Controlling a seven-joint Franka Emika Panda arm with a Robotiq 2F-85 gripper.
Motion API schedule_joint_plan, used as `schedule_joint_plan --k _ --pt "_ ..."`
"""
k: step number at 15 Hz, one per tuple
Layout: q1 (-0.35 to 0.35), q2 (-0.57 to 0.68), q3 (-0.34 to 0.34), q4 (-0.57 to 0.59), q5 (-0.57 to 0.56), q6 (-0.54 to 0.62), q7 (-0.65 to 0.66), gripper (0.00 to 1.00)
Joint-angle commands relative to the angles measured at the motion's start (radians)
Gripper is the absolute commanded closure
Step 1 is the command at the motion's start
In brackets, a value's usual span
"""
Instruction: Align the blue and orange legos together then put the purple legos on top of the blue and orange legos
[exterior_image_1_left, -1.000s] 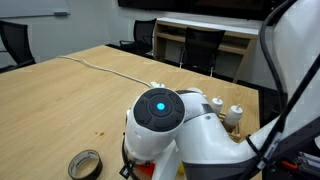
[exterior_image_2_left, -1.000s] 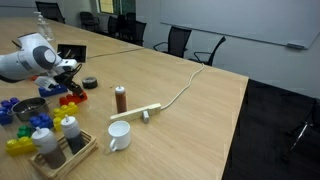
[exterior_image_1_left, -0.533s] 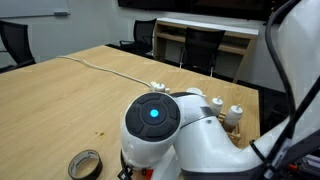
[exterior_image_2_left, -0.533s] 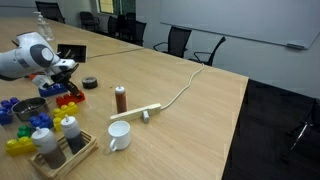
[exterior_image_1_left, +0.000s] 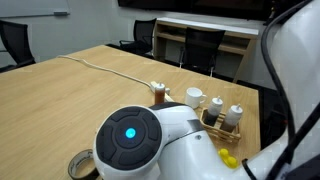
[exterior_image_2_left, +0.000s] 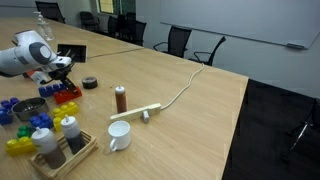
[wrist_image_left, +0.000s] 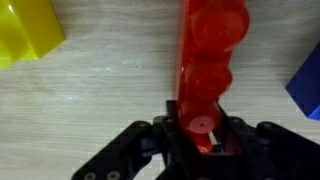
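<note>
In the wrist view my gripper (wrist_image_left: 200, 135) is shut on the near end of a long orange-red lego (wrist_image_left: 210, 50) that lies on the wooden table. A yellow lego (wrist_image_left: 28, 30) sits at the upper left and the edge of a blue lego (wrist_image_left: 308, 80) shows at the right. In an exterior view the gripper (exterior_image_2_left: 57, 82) is low over a red lego (exterior_image_2_left: 68, 97), with blue legos (exterior_image_2_left: 8, 108) beside it. I cannot make out the purple legos.
A metal bowl (exterior_image_2_left: 30, 108), yellow legos (exterior_image_2_left: 18, 146), a condiment tray (exterior_image_2_left: 62, 140), a white mug (exterior_image_2_left: 119, 135), a brown bottle (exterior_image_2_left: 120, 98), a tape roll (exterior_image_2_left: 90, 83) and a power strip with cable (exterior_image_2_left: 135, 113) are on the table. The arm blocks much of an exterior view (exterior_image_1_left: 130, 145).
The arm has shifted a little to the left along the table, and its wrist fills a lower part of an exterior view. The gripper stays on the orange-red lego.
</note>
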Motion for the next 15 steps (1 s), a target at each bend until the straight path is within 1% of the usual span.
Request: schedule_joint_plan --k 1,4,7,11,15 --pt "-0.002 0.056 0.024 0.107 0.03 -0.091 0.031 0.89" --pt "0.006 0.072 0.043 0.157 0.033 -0.154 0.078 0.89" --pt "0.014 0.07 0.05 0.167 0.03 -0.175 0.121 0.89" --pt "0.014 0.051 0.05 0.142 0.024 -0.171 0.168 0.89" --pt "0.012 0.039 0.065 0.123 0.024 -0.141 0.182 0.89"
